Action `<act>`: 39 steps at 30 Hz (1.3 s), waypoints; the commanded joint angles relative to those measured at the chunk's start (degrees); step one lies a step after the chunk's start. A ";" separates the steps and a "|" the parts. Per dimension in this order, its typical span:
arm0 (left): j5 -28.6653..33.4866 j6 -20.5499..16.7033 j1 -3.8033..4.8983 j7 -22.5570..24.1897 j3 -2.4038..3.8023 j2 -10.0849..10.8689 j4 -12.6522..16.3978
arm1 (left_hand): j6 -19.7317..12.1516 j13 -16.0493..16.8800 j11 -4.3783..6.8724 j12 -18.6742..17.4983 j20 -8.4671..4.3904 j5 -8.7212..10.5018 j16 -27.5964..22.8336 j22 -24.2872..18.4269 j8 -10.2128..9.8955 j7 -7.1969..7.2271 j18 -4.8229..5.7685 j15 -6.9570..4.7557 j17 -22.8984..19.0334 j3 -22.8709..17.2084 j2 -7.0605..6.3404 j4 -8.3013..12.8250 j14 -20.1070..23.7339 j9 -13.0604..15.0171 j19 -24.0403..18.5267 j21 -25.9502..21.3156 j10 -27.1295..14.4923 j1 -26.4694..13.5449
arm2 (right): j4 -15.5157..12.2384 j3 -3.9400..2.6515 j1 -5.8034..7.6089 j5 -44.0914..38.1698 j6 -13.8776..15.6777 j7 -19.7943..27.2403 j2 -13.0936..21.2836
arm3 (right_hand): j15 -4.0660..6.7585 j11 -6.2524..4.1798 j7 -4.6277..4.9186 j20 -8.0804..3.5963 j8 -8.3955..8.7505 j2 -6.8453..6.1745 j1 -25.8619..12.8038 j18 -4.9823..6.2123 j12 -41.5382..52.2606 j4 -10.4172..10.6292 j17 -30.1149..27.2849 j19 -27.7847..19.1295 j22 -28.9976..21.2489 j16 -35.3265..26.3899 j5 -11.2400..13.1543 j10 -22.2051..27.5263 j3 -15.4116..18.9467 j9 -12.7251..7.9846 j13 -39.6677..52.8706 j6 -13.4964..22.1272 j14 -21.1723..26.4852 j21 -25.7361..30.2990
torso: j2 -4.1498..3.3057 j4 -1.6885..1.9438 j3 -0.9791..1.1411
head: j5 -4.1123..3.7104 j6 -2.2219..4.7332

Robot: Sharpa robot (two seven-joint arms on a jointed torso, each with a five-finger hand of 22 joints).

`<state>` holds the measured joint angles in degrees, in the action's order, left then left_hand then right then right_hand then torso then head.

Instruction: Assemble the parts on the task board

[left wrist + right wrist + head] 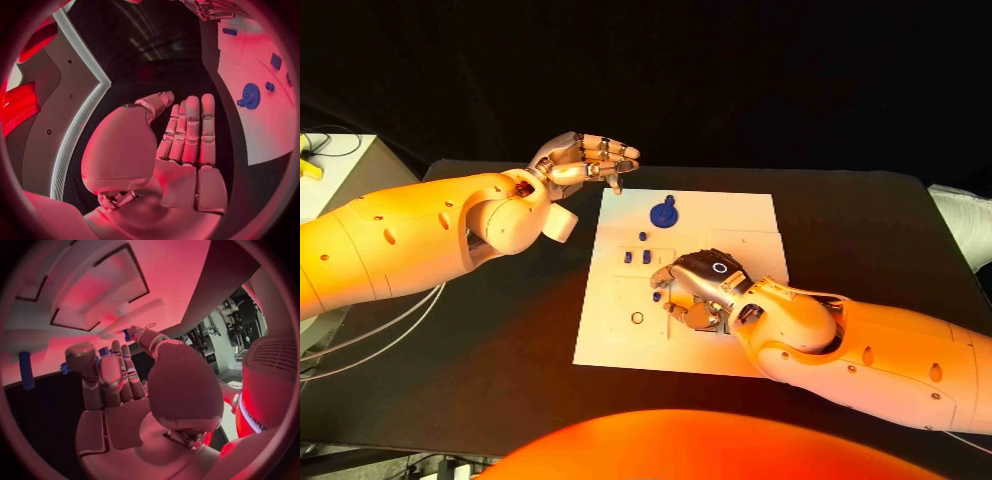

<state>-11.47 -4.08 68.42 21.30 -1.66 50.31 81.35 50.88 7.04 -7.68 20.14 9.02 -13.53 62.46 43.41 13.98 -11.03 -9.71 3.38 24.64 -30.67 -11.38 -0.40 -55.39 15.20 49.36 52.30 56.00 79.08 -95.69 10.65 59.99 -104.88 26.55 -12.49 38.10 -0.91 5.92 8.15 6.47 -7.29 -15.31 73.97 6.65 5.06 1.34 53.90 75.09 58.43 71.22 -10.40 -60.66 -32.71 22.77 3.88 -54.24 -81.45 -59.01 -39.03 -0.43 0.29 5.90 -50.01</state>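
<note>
Right hand (702, 288): low over the middle of the task board, palm down, fingers curled toward the board; whether anything is held cannot be told
Left hand (584, 158): raised off the board beyond its far left corner, fingers together and bent, holding nothing
Task board (733, 215): one white plate, flat on the black table (862, 215), with outlined recesses
Blue gear (664, 214): one round toothed part with a short stub, lying on the far half of the board, apart from both hands
Small blue parts (645, 257): three counted between the gear and the right hand, one more just at the right hand's fingertips
Ring (638, 318): one thin ring on the board's near left part
</note>
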 commanded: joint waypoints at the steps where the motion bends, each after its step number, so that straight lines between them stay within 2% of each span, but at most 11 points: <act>1: 0.39 1.03 0.05 0.13 0.05 -0.06 0.04 | -0.24 -0.07 -0.14 -0.27 0.01 -0.15 -0.39 -0.04 0.29 -0.22 -0.80 0.27 -0.07 0.31 0.30 -0.09 0.00 -0.07 0.19 -0.34 -0.46 0.09 | -1.02 -0.13 0.26 0.05 3.12 -0.67 0.75 | 0.00 -0.04 0.13 0.09 0.26 -0.08 0.68 0.62 0.48 0.13 -0.15 -0.30 -0.14 -0.06 0.24 0.51 0.66 -0.08 0.09 0.37 0.53 0.45 | 0.03 -0.05 0.03 | -0.13 0.01; 9: 0.46 1.20 0.04 0.05 0.05 -0.17 -0.13 | -0.24 -0.08 -0.15 -0.27 0.02 -0.14 -0.42 -0.07 0.31 -0.21 -0.80 0.28 -0.08 0.32 0.32 -0.09 0.02 -0.08 0.19 -0.38 -0.55 0.10 | -4.33 -1.00 2.30 3.26 4.15 -0.78 5.05 | 0.40 -0.52 0.16 -0.19 0.26 0.29 1.39 0.25 2.80 1.00 0.85 1.05 1.64 1.00 0.06 -0.70 1.56 -0.20 0.34 -0.38 -0.21 -1.14 | 0.05 -0.13 0.07 | -0.99 0.01; 16: 0.49 1.29 0.03 0.04 0.04 -0.22 -0.25 | -0.24 -0.08 -0.15 -0.27 0.02 -0.14 -0.42 -0.07 0.31 -0.21 -0.80 0.28 -0.08 0.32 0.32 -0.09 0.02 -0.08 0.19 -0.38 -0.55 0.10 | -4.69 -1.79 6.41 8.73 -1.11 0.91 9.81 | 0.78 -0.90 0.31 -0.65 0.54 -0.37 1.34 -0.82 4.32 1.82 4.91 4.05 6.44 3.72 -0.26 -2.36 0.82 -0.44 0.14 -0.69 -2.39 -5.96 | 0.04 -0.14 0.01 | -1.62 0.01; 17: 0.49 1.30 0.03 0.04 0.04 -0.23 -0.27 | -0.24 -0.08 -0.15 -0.27 0.02 -0.14 -0.42 -0.07 0.31 -0.21 -0.80 0.28 -0.08 0.32 0.32 -0.09 0.02 -0.08 0.19 -0.38 -0.55 0.10 | -4.40 -1.84 7.11 9.01 -2.22 1.05 10.48 | 0.85 -1.06 0.06 -0.70 0.72 -1.21 0.23 -0.90 4.30 2.32 5.39 4.32 6.84 4.11 -1.99 -2.04 2.60 -0.51 0.04 -0.46 -2.66 -6.32 | 0.07 -0.19 0.00 | -1.66 0.01; 18: 0.49 1.31 0.02 0.04 0.04 -0.24 -0.29 | -0.24 -0.08 -0.15 -0.27 0.02 -0.14 -0.42 -0.07 0.31 -0.21 -0.80 0.28 -0.08 0.32 0.32 -0.09 0.02 -0.08 0.19 -0.38 -0.55 0.10 | -4.00 -1.88 7.73 9.15 -3.25 1.15 11.08 | 0.94 -1.06 -0.04 -0.71 0.87 -1.34 -0.22 -1.00 4.28 2.37 5.73 4.48 7.13 4.37 -2.14 -1.52 5.33 -0.57 -0.01 -0.31 -2.79 -6.53 | 0.06 -0.20 -0.01 | -1.78 0.01; 19: 0.50 1.31 0.02 0.04 0.04 -0.26 -0.32 | -0.24 -0.08 -0.15 -0.27 0.02 -0.14 -0.42 -0.07 0.31 -0.21 -0.80 0.28 -0.08 0.32 0.32 -0.09 0.02 -0.08 0.19 -0.38 -0.55 0.10 | -3.47 -1.91 8.26 9.23 -4.22 1.25 11.56 | 1.32 -0.92 -1.15 -0.54 1.14 -0.41 -0.29 -1.16 4.29 2.87 5.91 4.58 7.31 4.57 -1.76 -0.68 10.31 -0.68 0.00 0.01 -2.83 -6.57 | 0.03 -0.16 -0.01 | -1.92 0.01; 21: 0.50 1.33 0.02 0.04 0.03 -0.30 -0.34 | -0.24 -0.08 -0.15 -0.27 0.02 -0.14 -0.42 -0.07 0.31 -0.21 -0.80 0.28 -0.08 0.32 0.32 -0.09 0.02 -0.08 0.19 -0.38 -0.55 0.10 | -2.14 -1.95 9.06 9.33 -6.14 1.61 12.27 | 0.77 -0.82 -1.15 -0.67 1.63 2.25 4.10 -0.95 5.17 5.48 5.68 4.63 7.27 4.73 -1.99 0.81 20.64 -1.01 0.11 0.08 -2.74 -6.07 | 0.08 -0.22 -0.01 | -1.94 0.01; 22: 0.50 1.35 0.02 0.04 0.03 -0.31 -0.34 | -0.24 -0.08 -0.15 -0.27 0.02 -0.14 -0.42 -0.07 0.31 -0.21 -0.80 0.28 -0.08 0.32 0.32 -0.09 0.02 -0.08 0.19 -0.38 -0.55 0.10 | -1.66 -1.96 9.26 9.35 -6.71 1.75 12.42 | 0.75 -0.86 -1.19 -0.62 1.70 2.32 4.46 -0.98 5.25 5.82 5.69 4.64 7.29 4.77 -2.10 0.98 21.40 -1.06 0.09 0.11 -2.74 -6.05 | 0.06 -0.20 0.02 | -1.95 0.01; 24: 0.50 1.38 0.02 0.03 0.03 -0.33 -0.37 | -0.24 -0.08 -0.15 -0.27 0.02 -0.14 -0.42 -0.07 0.31 -0.21 -0.80 0.28 -0.08 0.32 0.32 -0.09 0.02 -0.08 0.19 -0.38 -0.55 0.10 | -0.58 -1.95 9.56 9.37 -7.79 2.07 12.55 | 0.66 -0.79 -1.36 -0.54 2.03 2.87 7.43 -0.95 6.05 8.67 5.40 4.64 7.26 4.83 -2.18 1.82 25.28 -1.34 0.07 0.06 -2.64 -5.65 | 0.00 -0.15 0.08 | -1.93 0.01; 27: 0.50 1.42 0.01 0.01 0.03 -0.34 -0.41 | -0.24 -0.08 -0.15 -0.27 0.02 -0.14 -0.42 -0.07 0.31 -0.21 -0.80 0.28 -0.08 0.32 0.32 -0.09 0.02 -0.08 0.19 -0.38 -0.55 0.10 | 0.36 -1.89 9.61 9.29 -8.87 2.36 12.48 | 0.63 -0.76 -1.35 -0.52 2.16 2.92 8.26 -0.91 6.25 9.53 5.22 4.60 7.15 4.80 -2.17 2.09 26.06 -1.43 0.06 0.14 -2.59 -5.43 | -0.11 -0.10 0.20 | -1.94 0.01; 39: 0.50 1.53 0.00 -0.03 0.02 -0.31 -0.51 | -0.30 -0.09 -0.18 -0.23 0.06 -0.13 -0.47 -0.14 0.35 -0.22 -0.80 0.31 -0.10 0.39 0.33 -0.10 0.07 -0.09 0.21 -0.48 -0.74 0.10 | 2.85 -1.58 8.80 8.04 -11.25 1.79 10.88 | 0.53 -0.64 -1.37 -0.42 2.24 3.42 11.71 -0.78 7.06 13.08 4.99 4.54 6.78 4.90 -2.01 2.95 27.92 -1.58 0.05 -0.26 -2.51 -4.60 | -0.10 -0.11 0.03 | -2.17 0.01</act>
<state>-11.35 -3.55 68.40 21.03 -1.68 50.10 80.76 50.88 7.00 -7.89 20.14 9.02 -13.53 62.24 43.31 13.98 -11.03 -9.71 3.38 24.59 -30.51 -11.38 -0.56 -55.39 15.21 49.35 52.02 55.80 79.08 -92.93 9.06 68.89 -96.13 17.74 -11.26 49.13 -0.08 5.30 6.81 5.96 -5.02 -12.02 85.14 6.66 11.76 14.08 58.75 79.52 65.08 75.89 -12.43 -57.79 -4.82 21.21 3.93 -54.18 -83.93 -63.68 -39.11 -0.52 0.37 3.73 -50.01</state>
